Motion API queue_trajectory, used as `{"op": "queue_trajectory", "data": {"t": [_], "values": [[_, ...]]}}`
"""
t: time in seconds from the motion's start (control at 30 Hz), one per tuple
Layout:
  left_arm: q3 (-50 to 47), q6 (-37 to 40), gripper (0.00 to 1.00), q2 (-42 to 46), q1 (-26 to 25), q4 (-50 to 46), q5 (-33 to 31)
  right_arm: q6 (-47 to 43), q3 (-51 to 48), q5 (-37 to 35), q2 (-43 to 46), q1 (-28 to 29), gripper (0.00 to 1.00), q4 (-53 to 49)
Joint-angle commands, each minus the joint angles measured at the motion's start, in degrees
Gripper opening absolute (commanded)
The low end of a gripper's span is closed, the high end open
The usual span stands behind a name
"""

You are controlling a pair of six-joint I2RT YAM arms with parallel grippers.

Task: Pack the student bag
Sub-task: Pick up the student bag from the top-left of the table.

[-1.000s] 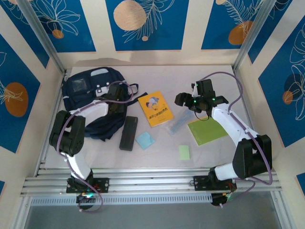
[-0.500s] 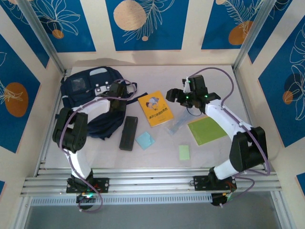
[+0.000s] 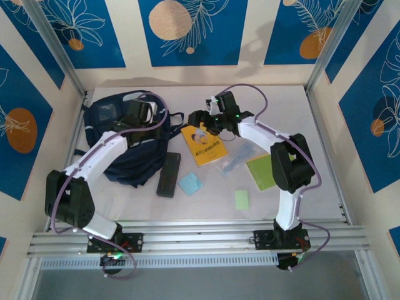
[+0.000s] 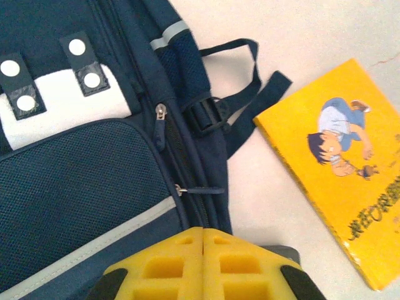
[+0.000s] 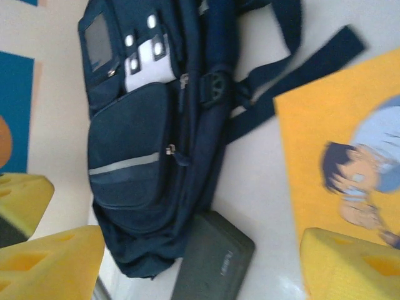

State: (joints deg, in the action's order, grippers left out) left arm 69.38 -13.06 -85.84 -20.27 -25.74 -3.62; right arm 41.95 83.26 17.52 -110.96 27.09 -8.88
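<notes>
We find the student bag (image 3: 122,147) lying flat at the far left of the table (image 3: 281,106), front pocket up, with its white patch (image 4: 59,103) facing the cameras. Its dark straps (image 4: 269,87) trail off its right side toward a yellow book (image 3: 203,142), which lies just beside the bag without touching the fabric body.

The left gripper (image 4: 203,232) hangs over the bag's right edge, close to a metal zip pull (image 4: 161,114). Its yellow fingers (image 4: 162,265) are pressed together pad to pad, and we see nothing caught between them. From the wrist view we cannot quite tell whether the fingertips rest on the fabric or sit just above it.

The right gripper (image 3: 195,119) reaches across from the other side and sits over the far corner of the yellow book, pointing toward the straps. Its jaws stand wide apart and carry nothing.

A slim black case (image 3: 169,175) lies against the bag's near right edge. Beside the case sits a pale blue note (image 3: 189,183), and a small green note (image 3: 242,199) lies nearer the arm bases. A clear plastic packet (image 3: 236,157) rests between the book and a green sheet (image 3: 259,174), which the right arm partly covers.
</notes>
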Motion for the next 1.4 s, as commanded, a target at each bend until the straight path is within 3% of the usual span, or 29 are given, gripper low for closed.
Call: {"op": "queue_trajectory", "data": {"t": [0.0,0.17,0.37,0.5,0.8,0.9,1.0,1.03,1.1,1.13,1.23,1.37], "values": [[-0.4,0.4,0.00,2.9,-0.2,-1.8,4.5,4.9,4.3,5.4,-4.1,1.5,0.83,4.3],[-1.6,-0.1,0.00,4.1,-0.2,-1.7,6.3,9.7,9.5,7.0,-11.1,2.9,0.84,8.3],[-5.1,-1.0,0.00,5.4,-0.1,-0.4,3.8,8.4,19.3,-1.0,-19.5,3.6,0.81,1.9],[-7.7,-1.3,0.00,6.8,0.1,-0.2,2.8,9.9,27.1,-1.9,-26.2,4.7,0.72,-0.1],[-12.7,-3.3,0.00,9.1,0.6,0.7,2.8,11.9,46.4,-3.8,-40.5,8.3,0.70,-9.1],[-14.9,-4.4,0.00,9.7,0.7,1.7,3.0,12.8,51.7,0.4,-44.1,9.0,0.52,-8.3],[-17.6,-6.0,0.00,10.5,1.0,3.1,3.3,13.0,53.6,3.4,-44.3,9.0,0.07,-6.9],[-18.5,-6.6,0.00,10.7,1.3,3.6,3.2,12.9,53.4,3.9,-43.4,8.7,0.00,-6.7],[-20.1,-7.6,0.09,11.3,1.6,4.3,2.7,12.9,51.9,4.8,-40.6,8.1,0.00,-5.9],[-20.9,-8.0,0.23,11.6,1.8,4.7,2.3,12.9,50.6,5.3,-38.6,7.8,0.00,-5.2],[-22.8,-9.4,0.51,12.5,2.2,5.7,1.5,12.2,46.9,5.5,-31.9,6.8,0.00,-4.3],[-23.2,-10.6,0.64,13.1,2.5,6.7,2.3,9.0,42.6,4.3,-24.5,5.0,0.00,-5.3]]}}
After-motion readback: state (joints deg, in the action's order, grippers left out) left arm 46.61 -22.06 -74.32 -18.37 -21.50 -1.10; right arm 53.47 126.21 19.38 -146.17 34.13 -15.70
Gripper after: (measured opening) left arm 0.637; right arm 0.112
